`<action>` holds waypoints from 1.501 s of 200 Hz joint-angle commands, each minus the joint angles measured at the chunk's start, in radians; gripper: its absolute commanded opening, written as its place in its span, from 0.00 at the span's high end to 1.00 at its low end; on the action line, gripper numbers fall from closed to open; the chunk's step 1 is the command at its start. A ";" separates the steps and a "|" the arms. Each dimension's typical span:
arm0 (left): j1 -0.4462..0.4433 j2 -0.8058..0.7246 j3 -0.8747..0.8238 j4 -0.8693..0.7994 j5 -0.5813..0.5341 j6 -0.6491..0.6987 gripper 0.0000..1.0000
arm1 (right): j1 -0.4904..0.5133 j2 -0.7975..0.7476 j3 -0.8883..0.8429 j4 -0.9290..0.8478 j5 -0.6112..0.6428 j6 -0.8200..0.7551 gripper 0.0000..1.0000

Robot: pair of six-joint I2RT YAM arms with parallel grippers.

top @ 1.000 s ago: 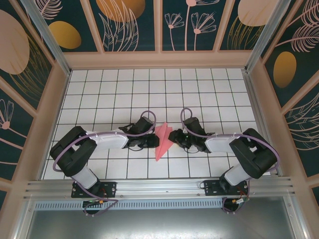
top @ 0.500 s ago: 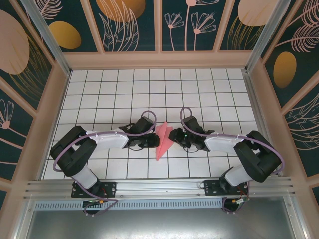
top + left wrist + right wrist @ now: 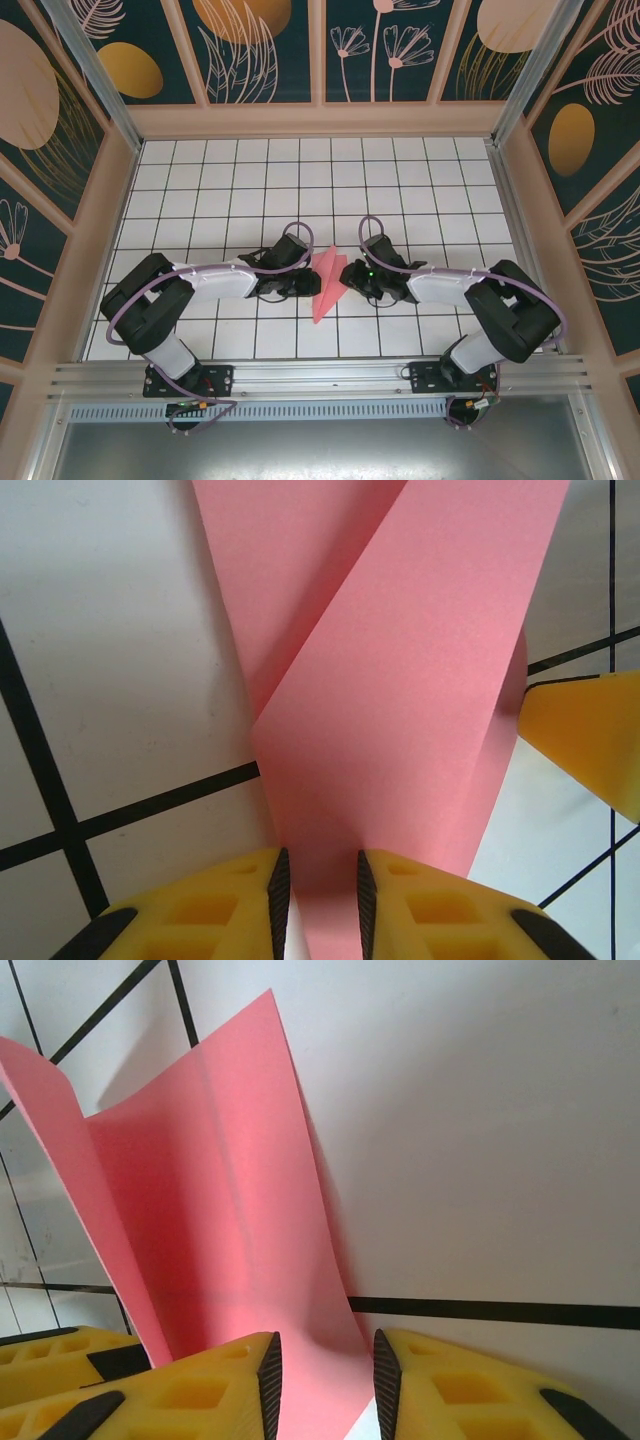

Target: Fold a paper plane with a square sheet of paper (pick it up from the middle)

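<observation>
The salmon-pink sheet of paper [image 3: 326,282] lies folded as a narrow pointed paper plane between my two grippers, its tip toward the near edge. My left gripper [image 3: 303,283] is at its left side. In the left wrist view the paper [image 3: 400,700] runs down into the gap of the left gripper [image 3: 320,870], whose jaws stand a little apart. My right gripper [image 3: 350,275] is at the right side. In the right wrist view a raised flap of the paper [image 3: 230,1220] curves up ahead of the right gripper [image 3: 325,1350], and its base lies in the narrow open gap.
The white grid table [image 3: 300,180] stretches back to wooden walls [image 3: 320,120]. A yellow finger [image 3: 590,740] of the right gripper shows at the paper's far side in the left wrist view. An aluminium rail [image 3: 320,375] runs along the near edge.
The right gripper has slid a little left, closer onto the paper's right side. The left arm and the paper have stayed where they were.
</observation>
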 commanded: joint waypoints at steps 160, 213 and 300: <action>0.007 -0.009 -0.017 0.031 -0.003 -0.020 0.78 | 0.024 0.052 -0.021 0.335 -0.127 0.050 0.52; 0.007 -0.025 -0.022 0.034 -0.009 -0.030 0.78 | 0.027 0.142 0.036 0.343 -0.150 0.010 0.65; 0.007 -0.313 -0.133 0.050 -0.184 -0.122 0.74 | 0.035 0.091 0.296 -0.166 0.042 -0.243 0.93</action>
